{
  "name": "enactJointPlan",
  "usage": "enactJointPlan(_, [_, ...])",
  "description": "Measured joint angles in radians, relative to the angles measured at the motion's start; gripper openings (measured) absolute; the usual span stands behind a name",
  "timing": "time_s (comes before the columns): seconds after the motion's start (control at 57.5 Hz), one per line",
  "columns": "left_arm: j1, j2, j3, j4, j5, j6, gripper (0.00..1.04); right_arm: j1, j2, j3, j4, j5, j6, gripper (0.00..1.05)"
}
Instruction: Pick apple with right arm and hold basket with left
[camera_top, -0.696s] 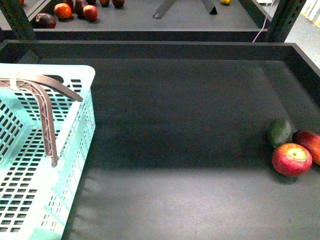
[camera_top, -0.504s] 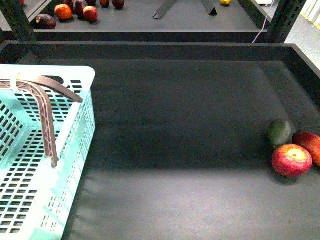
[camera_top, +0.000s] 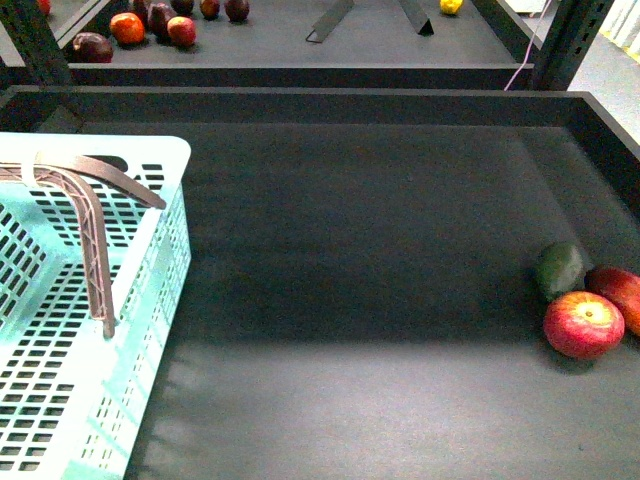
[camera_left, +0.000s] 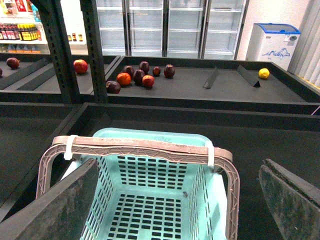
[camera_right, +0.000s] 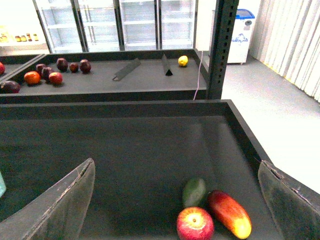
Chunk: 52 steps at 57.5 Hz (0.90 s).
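The basket (camera_top: 150, 150) sits at the left side of the dark counter (camera_top: 380, 250), on the left arm's side. The apple (camera_top: 583, 323) lies at the far right, on the right arm's side, well apart from the basket. So each arm has its own job close by. The basket's brown handle (camera_top: 95, 250) stands up, which I think makes it easy to take hold of. The apple lies in a small bunch with a green fruit (camera_top: 558, 266) and a long red fruit (camera_top: 618, 292) just beside it, so the right arm has to come down on the round one only. The front view shows both things at once but no arms at all. The left wrist view shows the left end effector (camera_left: 180, 165) spread wide with nothing in it, and the handle bar runs across between its two fingers. No fruit shows in the part of the basket seen there. The right wrist view shows the right end effector (camera_right: 176, 164) also spread wide with nothing in it, up above the counter, with the apple low between its fingers and not yet touched.
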Motion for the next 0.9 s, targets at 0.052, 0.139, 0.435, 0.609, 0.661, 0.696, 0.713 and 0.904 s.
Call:
enactJointPlan(0.052, [-0.003,0.081,0.064,-0.171,0.0,-0.106,0.98,0.0,0.0,0.0,0.0,0.0,0.0,0.96])
enactJointPlan(0.139, [0.035,0.253,0.137,-0.349,0.064,-0.329,0.98,0.0,-0.001,0.0,0.0,-0.002,0.0,0.96])
enactJointPlan(0.435, [0.169,0.66,0.2,-0.089,0.234,-0.843,0.98,0.0,-0.001,0.0,0.0,-0.002,0.0,0.96])
enactJointPlan(0.609, [0.149,0.985,0.29,0.09,0.187,-1.059,0.98,0.0,-0.001,0.0,0.0,-0.002,0.0,0.96])
enactJointPlan(0.661, [0.14,1.058,0.32,0.119,0.179,-1.09,0.98,0.0,-0.001,0.0,0.0,-0.002,0.0,0.96])
enactJointPlan(0.696, [0.135,1.089,0.338,0.128,0.172,-1.104,0.98,0.0,-0.001,0.0,0.0,-0.002,0.0,0.96])
enactJointPlan(0.713, [0.132,1.109,0.349,0.132,0.167,-1.11,0.98,0.0,-0.001,0.0,0.0,-0.002,0.0,0.96])
enactJointPlan(0.904, [0.132,1.294,0.485,0.122,0.15,-1.136,0.98,0.0,-0.001,0.0,0.0,-0.002,0.0,0.96])
